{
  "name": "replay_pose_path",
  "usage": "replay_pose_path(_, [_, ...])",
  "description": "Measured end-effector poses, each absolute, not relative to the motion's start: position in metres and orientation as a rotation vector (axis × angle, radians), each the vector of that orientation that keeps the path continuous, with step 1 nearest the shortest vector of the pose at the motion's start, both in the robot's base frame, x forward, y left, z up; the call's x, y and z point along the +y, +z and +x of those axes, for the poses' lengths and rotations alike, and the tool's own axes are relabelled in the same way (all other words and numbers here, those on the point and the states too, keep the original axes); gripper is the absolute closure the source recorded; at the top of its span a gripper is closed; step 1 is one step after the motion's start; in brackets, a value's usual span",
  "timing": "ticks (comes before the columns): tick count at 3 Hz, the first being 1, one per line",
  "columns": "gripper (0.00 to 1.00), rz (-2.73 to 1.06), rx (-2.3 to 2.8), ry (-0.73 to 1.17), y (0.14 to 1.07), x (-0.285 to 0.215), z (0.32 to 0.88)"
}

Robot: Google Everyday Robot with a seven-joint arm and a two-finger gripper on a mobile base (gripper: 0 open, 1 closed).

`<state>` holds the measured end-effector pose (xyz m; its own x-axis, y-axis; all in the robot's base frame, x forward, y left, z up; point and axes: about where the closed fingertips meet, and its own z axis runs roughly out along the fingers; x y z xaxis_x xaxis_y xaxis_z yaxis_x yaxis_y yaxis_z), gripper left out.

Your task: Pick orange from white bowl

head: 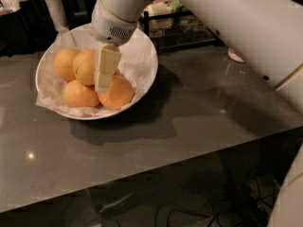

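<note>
The white bowl (142, 74), lined with crinkled white paper, stands on the grey table and holds several oranges. The dull yellow-orange orange (84, 66) with a crease line lies in the middle of the bowl, above two brighter ones. My gripper (106, 72) reaches down from above into the bowl. Its cream tip lies against the right side of that orange and hides part of it. The tip also overlaps the bright orange (118, 93) at the front right.
The grey table (156, 141) runs to a front edge with cables on the floor below. A dark wire rack (180, 27) with packets stands behind the bowl. My white arm (246, 27) crosses the upper right. A white cup (56, 8) stands at the back left.
</note>
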<state>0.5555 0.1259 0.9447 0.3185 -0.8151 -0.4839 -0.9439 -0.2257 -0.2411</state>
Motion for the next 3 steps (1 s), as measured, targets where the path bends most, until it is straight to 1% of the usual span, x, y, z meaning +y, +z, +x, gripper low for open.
replay_pose_path(1, [0.00,-2.087,1.509,0.419,0.9357,0.1428,0.5594])
replay_pose_path(2, [0.00,-2.087,1.509,0.419,0.9357,0.1429,0.5594])
replay_pose_path(3, [0.19,-2.087,1.509,0.419,0.9357,0.1429,0.5594])
